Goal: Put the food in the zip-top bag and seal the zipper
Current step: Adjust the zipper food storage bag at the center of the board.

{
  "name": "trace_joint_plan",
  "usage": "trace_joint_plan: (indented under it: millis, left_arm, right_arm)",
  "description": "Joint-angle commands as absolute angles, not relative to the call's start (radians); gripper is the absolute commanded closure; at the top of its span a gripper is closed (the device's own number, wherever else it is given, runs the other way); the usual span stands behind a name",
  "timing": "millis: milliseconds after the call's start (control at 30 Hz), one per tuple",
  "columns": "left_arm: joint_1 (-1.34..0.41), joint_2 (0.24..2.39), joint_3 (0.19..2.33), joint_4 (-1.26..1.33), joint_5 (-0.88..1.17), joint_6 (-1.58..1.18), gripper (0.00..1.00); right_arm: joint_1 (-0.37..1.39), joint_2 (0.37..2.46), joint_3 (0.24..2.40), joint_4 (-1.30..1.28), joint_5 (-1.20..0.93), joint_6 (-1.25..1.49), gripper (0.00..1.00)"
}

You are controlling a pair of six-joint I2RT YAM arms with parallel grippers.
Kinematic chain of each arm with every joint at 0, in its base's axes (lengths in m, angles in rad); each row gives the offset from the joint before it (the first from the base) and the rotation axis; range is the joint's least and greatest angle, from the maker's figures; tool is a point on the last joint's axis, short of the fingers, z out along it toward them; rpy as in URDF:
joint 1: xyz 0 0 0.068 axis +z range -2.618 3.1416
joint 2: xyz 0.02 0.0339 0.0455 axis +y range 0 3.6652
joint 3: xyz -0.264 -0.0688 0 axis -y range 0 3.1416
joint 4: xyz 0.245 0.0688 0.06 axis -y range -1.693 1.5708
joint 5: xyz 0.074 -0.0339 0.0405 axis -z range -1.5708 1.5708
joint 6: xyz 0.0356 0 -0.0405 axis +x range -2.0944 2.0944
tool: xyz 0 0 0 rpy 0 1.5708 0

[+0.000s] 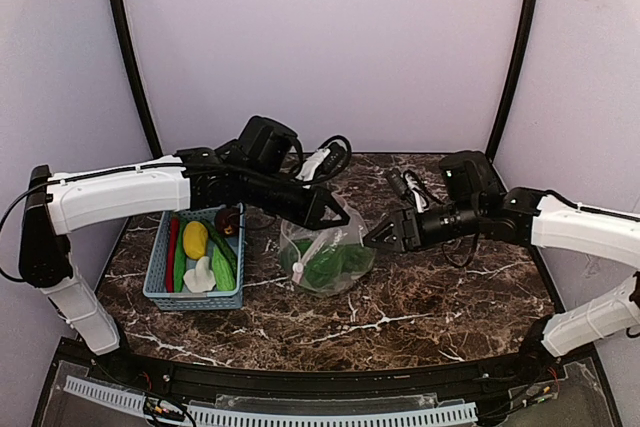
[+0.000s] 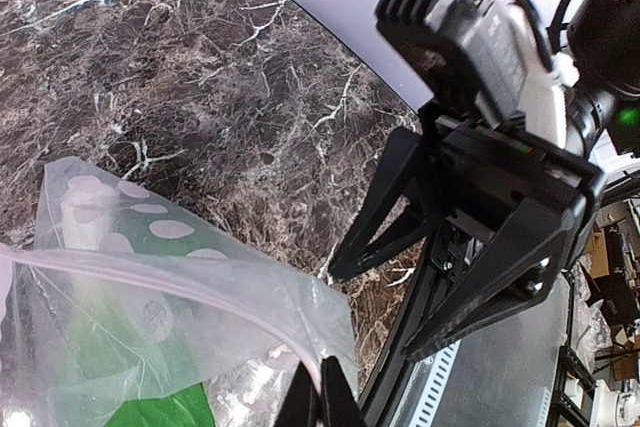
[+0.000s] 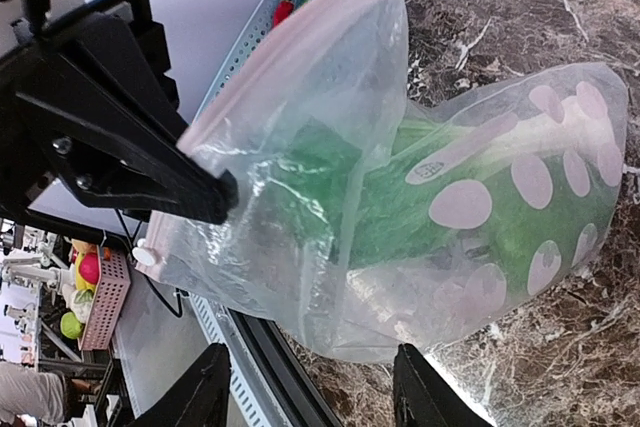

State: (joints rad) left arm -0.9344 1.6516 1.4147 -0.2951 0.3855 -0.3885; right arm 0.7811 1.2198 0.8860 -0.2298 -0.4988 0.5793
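The clear zip-top bag stands on the marble table with a green leafy bunch inside. My left gripper is shut on the bag's upper mouth edge; in the left wrist view its fingertips pinch the pink zipper. My right gripper is open and empty just right of the bag; in the right wrist view the bag fills the space ahead of its spread fingers. The other food lies in the light blue basket: red chilli, yellow piece, white piece, green long pieces, dark red fruit.
The basket stands at the table's left, under my left arm. Pale walls close in the back and sides. The table's front edge has a black rail. The right gripper's open black fingers show close to the bag in the left wrist view.
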Motion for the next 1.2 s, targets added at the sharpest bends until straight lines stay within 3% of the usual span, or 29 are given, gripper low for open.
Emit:
trace_joint_plan:
  millis: [0,333,600,700,767,900,1033,1167]
  left_arm:
    - [-0.940,1.603,1.403,-0.260,0.420,-0.399,0.99]
    - [-0.941,1.590,1.406,-0.253,0.456,-0.405,0.99]
    - [-0.942,1.558,1.390,-0.263,0.426,-0.409,0.99]
    - [-0.941,1.528,1.374,-0.275,0.388,-0.421,0.87]
    - [-0.941,1.497,1.357,-0.299,0.341,-0.433,0.58]
    - [-0.939,1.413,1.309,-0.365,0.178,-0.471,0.28]
    - [-0.912,1.340,1.219,-0.404,0.102,-0.545,0.16]
    - [-0.850,1.293,1.090,-0.383,0.132,-0.642,0.13]
  right_arm:
    - [0.796,1.242,0.881,-0.167,-0.514,0.519,0.46]
    - [0.811,1.337,0.959,-0.161,-0.488,0.406,0.54]
    - [0.818,1.333,0.951,-0.139,-0.446,0.406,0.97]
    - [0.818,1.316,0.936,-0.138,-0.407,0.422,1.00]
    - [0.818,1.307,0.925,-0.136,-0.395,0.428,1.00]
    - [0.819,1.291,0.901,-0.120,-0.393,0.439,1.00]
    - [0.819,1.286,0.888,-0.111,-0.401,0.443,1.00]
    - [0.820,1.283,0.882,-0.105,-0.406,0.447,1.00]
